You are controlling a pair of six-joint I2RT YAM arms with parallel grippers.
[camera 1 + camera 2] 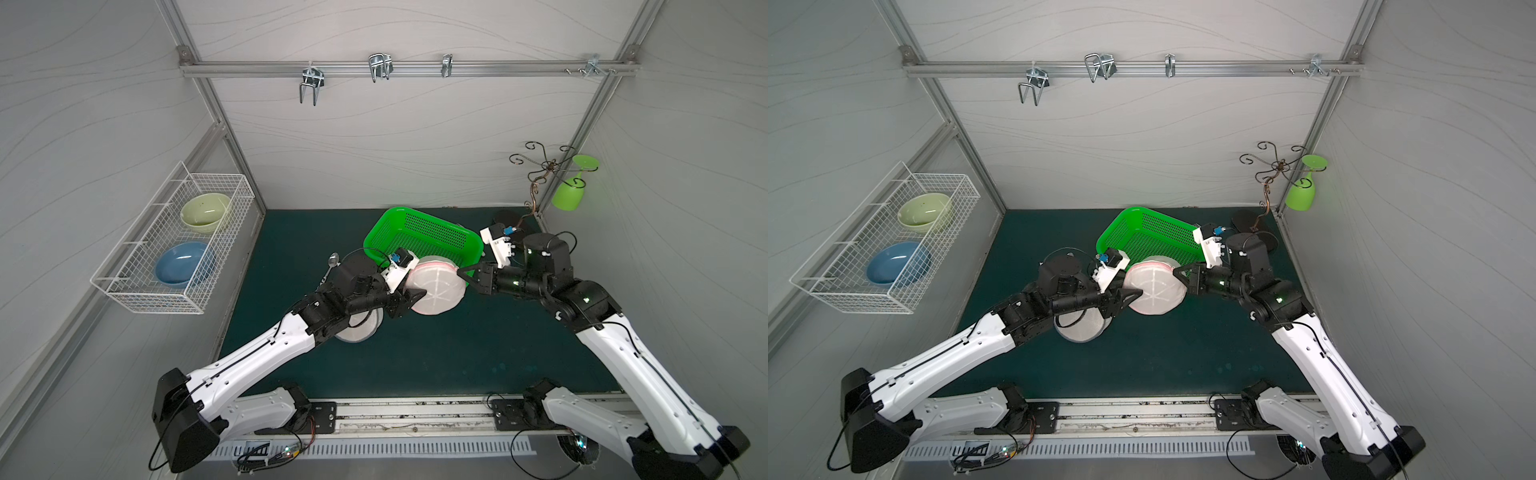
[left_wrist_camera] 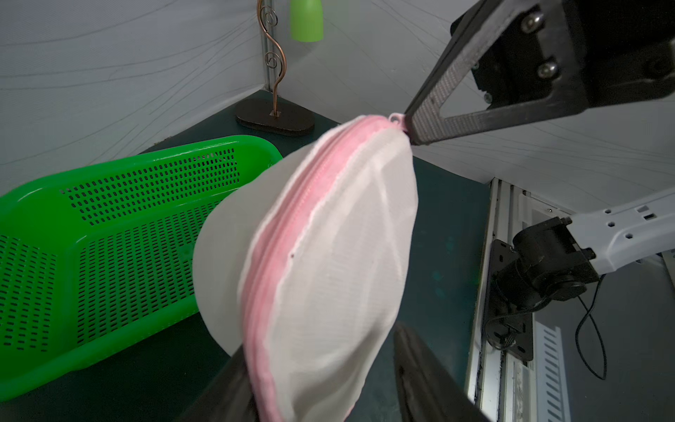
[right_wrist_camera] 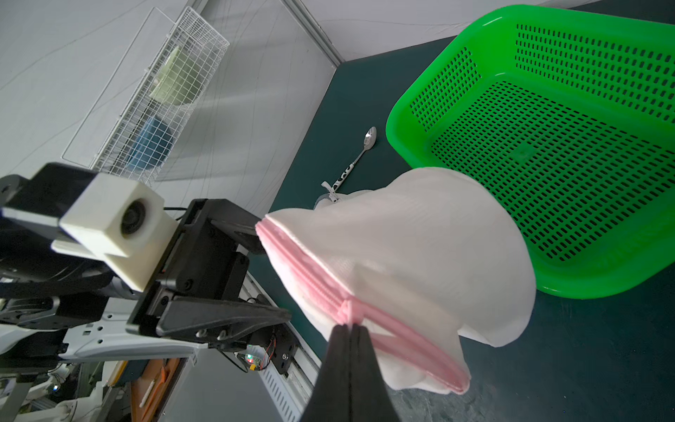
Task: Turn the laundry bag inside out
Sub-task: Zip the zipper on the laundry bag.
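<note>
Laundry bag (image 1: 436,286) hangs above the table (image 1: 457,357), between the two tools and just in front of the green basket (image 1: 374,237). The right tool (image 3: 350,329) is clenched on the edge of the bag's pink zipper (image 3: 321,288). The left tool (image 1: 415,300) is released, its jaws standing apart with the bag's opposite edge between them.

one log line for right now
left hand: open around laundry bag edge | right hand: shut on zipper end | bag: lifted off table
</note>
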